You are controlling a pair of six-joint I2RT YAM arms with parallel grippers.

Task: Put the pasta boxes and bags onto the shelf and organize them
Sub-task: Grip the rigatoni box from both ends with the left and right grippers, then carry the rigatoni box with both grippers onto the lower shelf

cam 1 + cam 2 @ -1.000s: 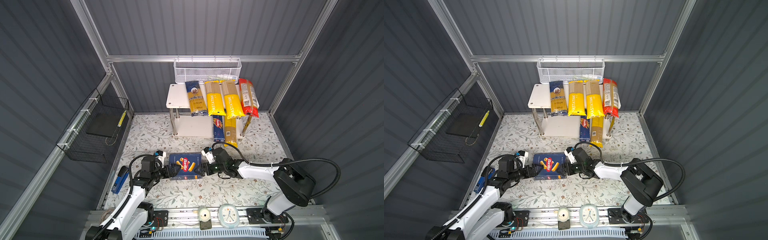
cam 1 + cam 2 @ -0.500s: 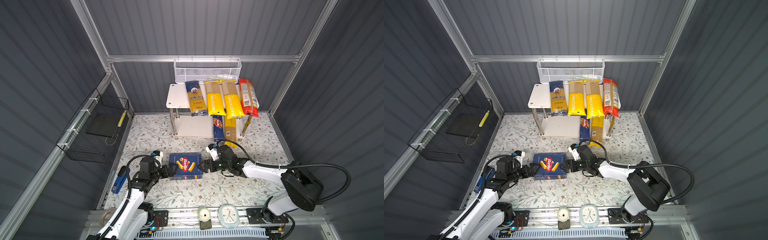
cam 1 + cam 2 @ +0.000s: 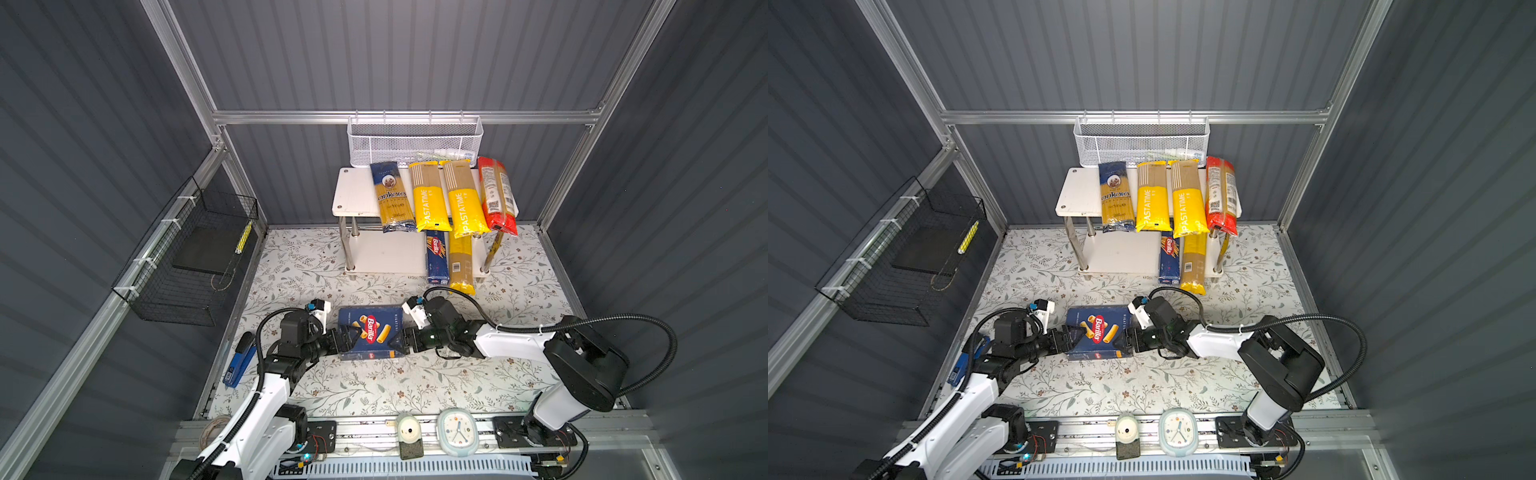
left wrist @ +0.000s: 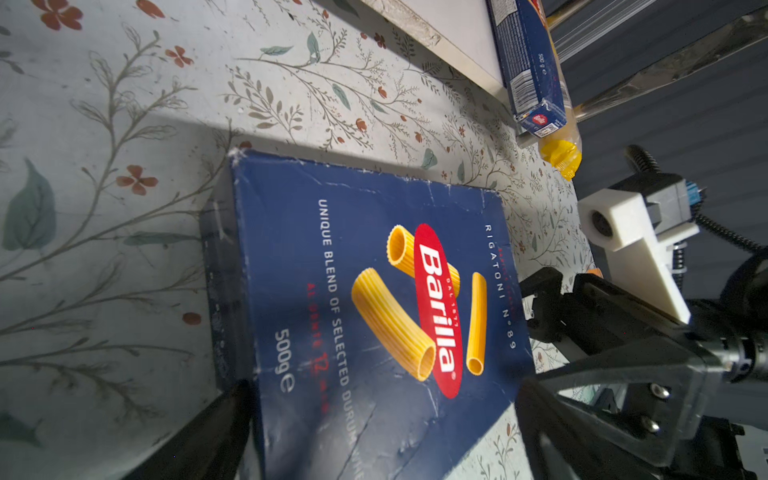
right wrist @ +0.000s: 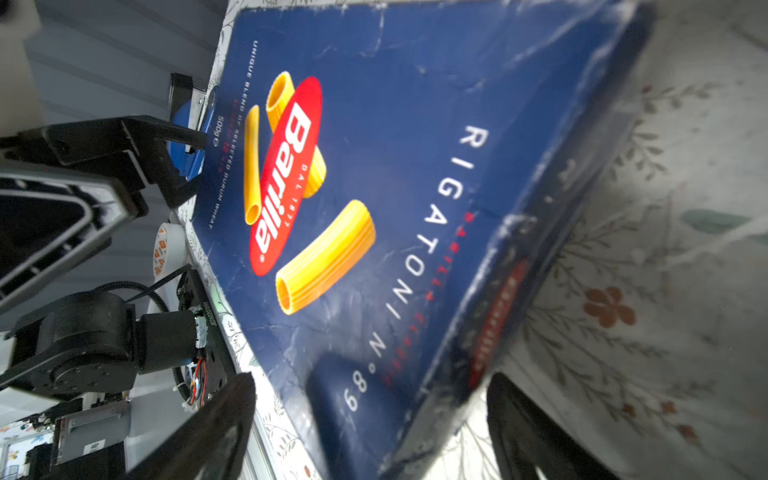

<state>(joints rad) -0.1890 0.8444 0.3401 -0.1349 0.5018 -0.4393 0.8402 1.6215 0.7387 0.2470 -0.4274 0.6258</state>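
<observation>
Checking both top views first: rigatoni box (image 3: 370, 332) lies flat on the floral mat (image 3: 415, 386) at lower centre, long axis left-right in frame. Left gripper (image 3: 347, 337) sits at its left short end and right gripper (image 3: 397, 340) at its right one, so neither arm is nearer. Both are rolled on their side, jaws spread wide across the box's thickness. No clamp visible; the lower fingers are hidden under the upper ones. Shelf (image 3: 353, 195) is straight up-frame of the box, with bare board at the left of both tiers. Four bags (image 3: 430, 195) fill the top tier's right; narrow Barilla box (image 3: 436, 255) and yellow-clear bag (image 3: 460, 266) lie lower right. Left wrist: the box fills the middle, with one of the fingers (image 4: 199, 440) low beside its side wall; the other is hard to separate from the right gripper's black parts. Right wrist: fingers (image 5: 216, 424) straddle the near box corner with a gap to the top face. The near edge is blurred; can't tell if the low one is under the box.
</observation>
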